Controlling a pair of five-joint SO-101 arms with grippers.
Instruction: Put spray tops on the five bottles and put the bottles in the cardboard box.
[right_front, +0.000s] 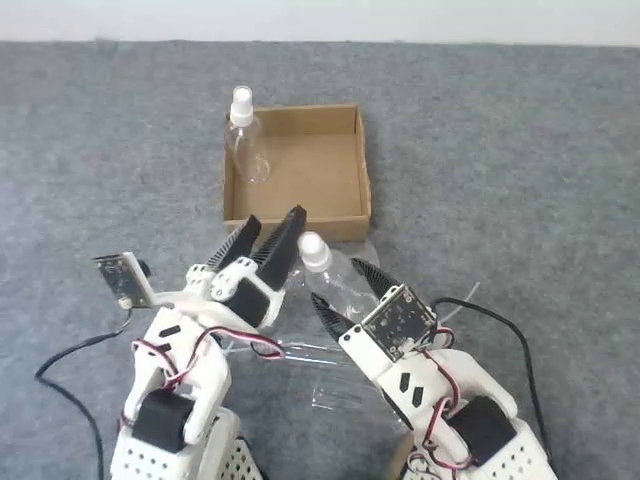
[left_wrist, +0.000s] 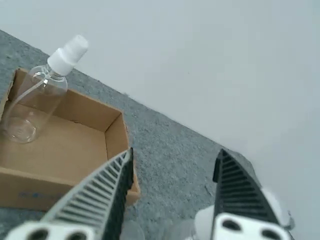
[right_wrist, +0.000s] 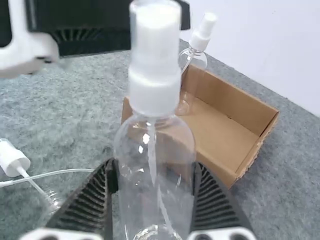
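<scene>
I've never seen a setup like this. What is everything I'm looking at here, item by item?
cardboard box: one, brown, open-topped, on the table beyond the arms
bottle in the box: one, clear with a white spray top, leaning in a far corner
held bottle: one, clear with a white spray top, between the right arm's jaws
loose spray top: at least one, white with a thin tube, lying on the table
other clear plastic: count unclear, on the table between the arms
table: one, grey, carpet-like covering
left arm: one, white and black, jaws open and empty, near the box
right arm: one, white and black, jaws shut on the held bottle
</scene>
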